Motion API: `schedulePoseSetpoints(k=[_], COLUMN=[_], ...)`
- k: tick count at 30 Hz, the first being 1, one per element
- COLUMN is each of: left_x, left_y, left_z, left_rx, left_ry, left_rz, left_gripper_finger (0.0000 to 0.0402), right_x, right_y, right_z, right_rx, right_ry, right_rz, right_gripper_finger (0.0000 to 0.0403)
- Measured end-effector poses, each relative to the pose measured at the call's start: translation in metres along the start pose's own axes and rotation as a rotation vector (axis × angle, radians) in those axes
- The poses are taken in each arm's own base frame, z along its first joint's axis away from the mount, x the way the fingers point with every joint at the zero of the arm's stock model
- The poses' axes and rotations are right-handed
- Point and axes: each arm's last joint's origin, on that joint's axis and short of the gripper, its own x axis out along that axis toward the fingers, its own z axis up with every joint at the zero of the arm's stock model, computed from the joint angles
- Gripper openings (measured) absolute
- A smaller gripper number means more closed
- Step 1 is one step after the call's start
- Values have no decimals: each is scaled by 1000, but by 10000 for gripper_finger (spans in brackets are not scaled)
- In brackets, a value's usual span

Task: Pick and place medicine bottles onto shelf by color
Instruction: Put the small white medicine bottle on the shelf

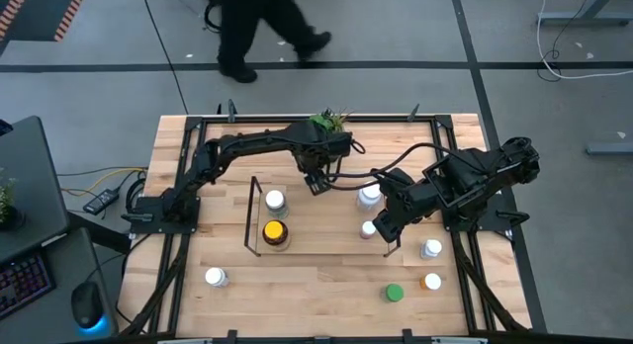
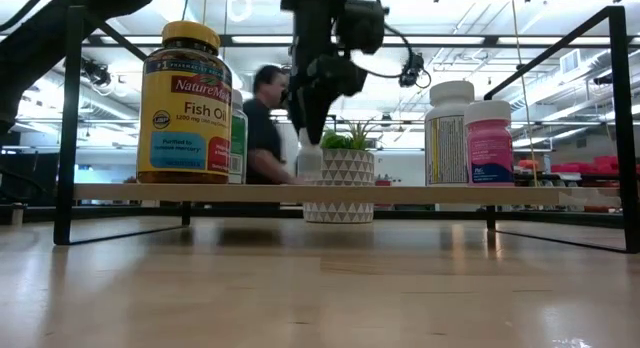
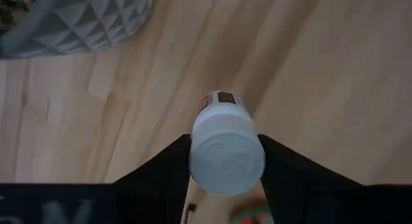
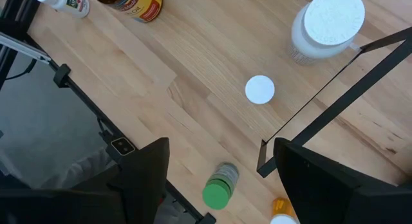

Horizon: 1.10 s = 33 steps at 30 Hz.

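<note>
My left gripper (image 1: 318, 182) is over the far edge of the black wire shelf (image 1: 251, 217), shut on a white bottle (image 3: 226, 147), also in the low view (image 2: 309, 156). On the shelf's wooden floor stand a white bottle (image 1: 275, 199), the amber yellow-capped one (image 1: 274, 231), a white one (image 1: 370, 194) and the pinkish one (image 1: 368, 228). Off the shelf stand white bottles (image 1: 215, 277) (image 1: 431, 248), the orange-capped one (image 1: 432, 282) and the green-capped one (image 1: 394, 293). My right gripper (image 4: 222, 161) is open and empty above the shelf's right end (image 1: 391, 228). My left gripper pinches the white bottle at its cap end (image 3: 193, 161) between its two fingers, one on either side. The fingers (image 3: 280, 167) come from above, pointing down. The bottle stands upright below them; in the low view its lower end (image 2: 309, 173) seems just above the shelf floor.
A potted green plant (image 1: 330, 122) in a patterned pot (image 2: 338, 183) stands at the far edge, close behind my left gripper. A black frame (image 1: 297, 119) rims the table. A person (image 1: 262, 28) walks past the far side.
</note>
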Motion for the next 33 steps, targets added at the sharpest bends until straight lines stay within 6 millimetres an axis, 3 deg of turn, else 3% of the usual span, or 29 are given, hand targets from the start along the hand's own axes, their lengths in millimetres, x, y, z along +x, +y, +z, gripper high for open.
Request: schedulePoseSetpoints(k=[10,17,25,33], left_x=[-15,-17,-19,0], left_y=[-47,-78,-93,-91], left_z=[-18,-26,-24,-29], left_rx=[156,244,293,324], left_ry=[38,4,-82,4], left_rz=[0,-13,-38,-14], left_gripper_finger=[152,180,153,177], right_x=[0,-1,-2,-4], right_y=[0,1,3,5], right_z=[-1,-5,-11,-20], right_rx=[-5,-13,2,22], right_ry=[2,6,1,-11], right_rz=[1,4,7,11], right_gripper_finger=[286,286,286,286])
